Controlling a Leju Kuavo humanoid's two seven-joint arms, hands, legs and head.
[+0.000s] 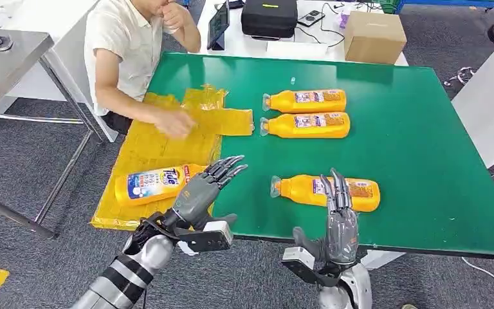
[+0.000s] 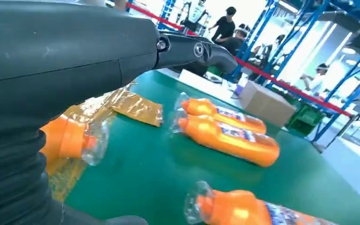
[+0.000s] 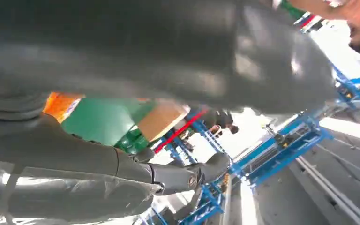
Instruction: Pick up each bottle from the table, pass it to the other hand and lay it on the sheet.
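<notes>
An orange bottle [image 1: 155,182] with a blue-and-white label lies on the yellow sheet [image 1: 161,145] at the table's left; its cap end [image 2: 70,138] is seen in the left wrist view. My left hand [image 1: 201,188] hovers just right of it, fingers spread, holding nothing. Another orange bottle [image 1: 327,191] lies near the front edge, and my right hand [image 1: 339,215] stands over its middle with fingers straight up, holding nothing. Two more orange bottles [image 1: 306,100] [image 1: 306,125] lie side by side further back, seen too in the left wrist view [image 2: 229,136].
A person sits at the table's far left with a hand [image 1: 175,122] on the yellow sheet. The green table [image 1: 418,135] has bare room on its right half. A cardboard box [image 1: 374,36] and a black case [image 1: 269,17] sit on the white table behind.
</notes>
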